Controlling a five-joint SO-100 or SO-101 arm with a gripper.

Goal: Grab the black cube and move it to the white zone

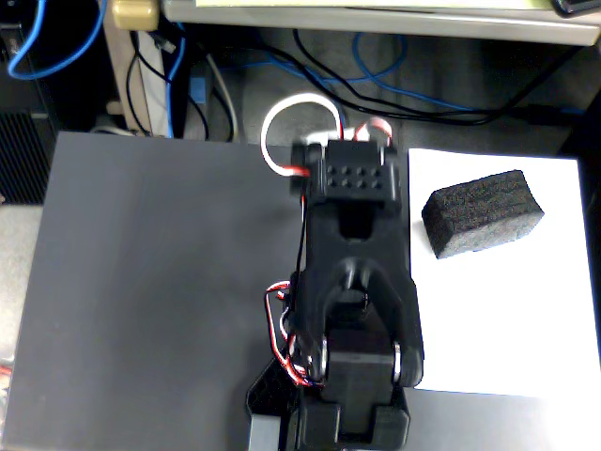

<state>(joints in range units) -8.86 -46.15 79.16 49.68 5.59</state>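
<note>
Seen from above, largest first: one dark grey mat (150,301) over most of the bench, one white zone (507,319) — a plain paper sheet — at the right of the fixed view, one glossy black arm (352,282) folded over the mat's right edge, one black cube (484,213).

Already resting inside the white zone, that cube: near the sheet's upper part, lying slightly askew, apart from the arm and touched by nothing. Judged from this, placement looks done and retreat is the step in hand.

Cannot tell the end effector's state — hidden under the arm's own body, fingers not visible at all.

To finish well: pull back along the arm's own line, away from the sheet, with no sideways swing toward the right, since the block sits just beside the arm's upper links. Worth minding the red-and-white wires (282,329) looping at the arm's left side; could snag on a fast fold. Foam likely light, easily nudged off the paper by a brush.

Count: one mat, one sheet, one arm, one block.
</note>
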